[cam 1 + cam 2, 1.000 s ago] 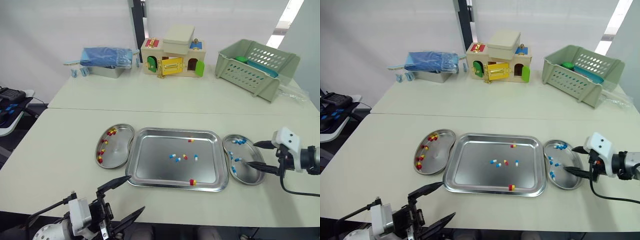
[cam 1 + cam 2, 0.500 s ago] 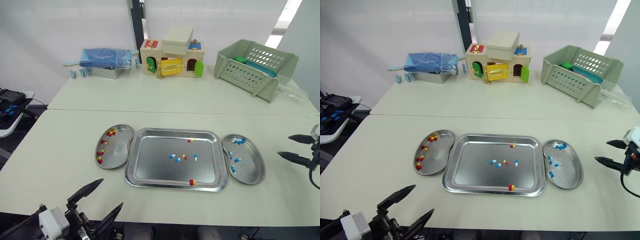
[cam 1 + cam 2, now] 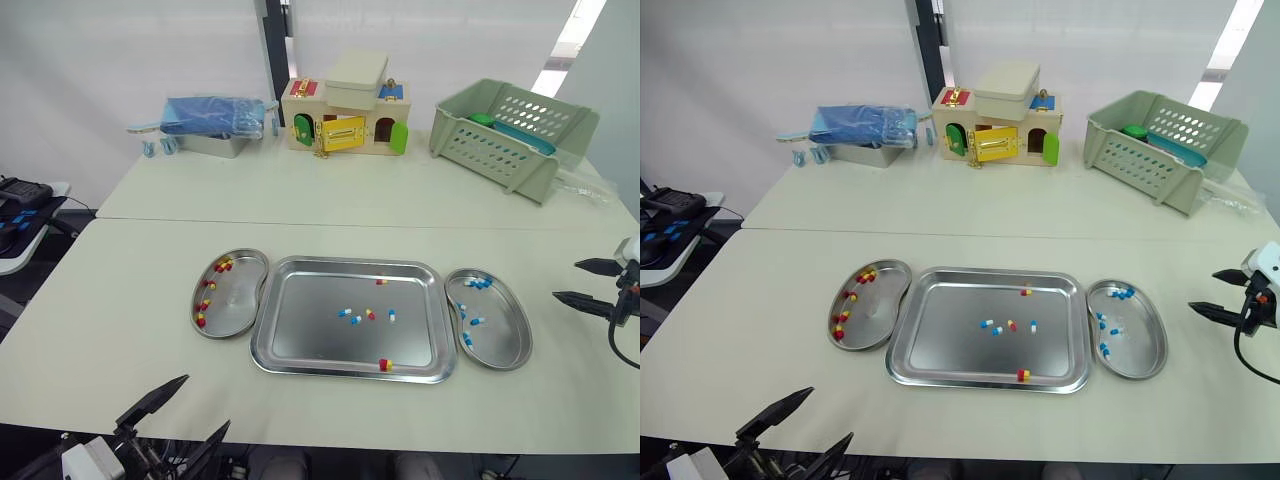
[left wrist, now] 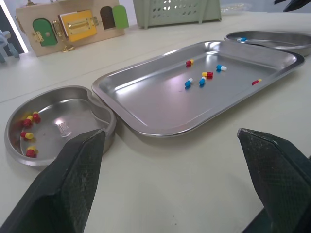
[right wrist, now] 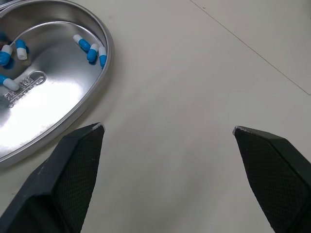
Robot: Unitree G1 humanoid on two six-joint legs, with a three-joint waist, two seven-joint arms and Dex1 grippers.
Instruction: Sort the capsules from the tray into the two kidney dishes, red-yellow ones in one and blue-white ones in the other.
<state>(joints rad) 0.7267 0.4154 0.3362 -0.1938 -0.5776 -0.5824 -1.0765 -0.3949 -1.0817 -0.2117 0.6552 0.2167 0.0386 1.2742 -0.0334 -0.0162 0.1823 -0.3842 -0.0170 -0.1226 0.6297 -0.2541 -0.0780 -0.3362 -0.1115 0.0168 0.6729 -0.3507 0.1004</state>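
Observation:
A steel tray [image 3: 300,340] lies at the table's middle, holding a few blue-white capsules [image 3: 344,312] and red-yellow capsules [image 3: 385,364]. The left kidney dish [image 3: 235,300] holds several red-yellow capsules [image 3: 223,265]. The right kidney dish [image 3: 503,337] holds several blue-white capsules [image 3: 478,283]. My right gripper [image 3: 566,280] hangs open over bare table to the right of that dish; its wrist view shows the dish's rim [image 5: 92,97]. My left gripper [image 3: 207,401] is open near the table's front edge, well short of the left dish [image 4: 63,128] and the tray [image 4: 160,104].
At the back of the table stand a wooden toy house [image 3: 345,118], a green slotted basket [image 3: 510,130] and a blue pouch on a small tray [image 3: 212,118]. A black device [image 3: 20,190] sits off the table at the left.
My right gripper has pulled away from over the right dish to the table beside it. My left gripper has drawn back from the tray's front corner toward the near edge.

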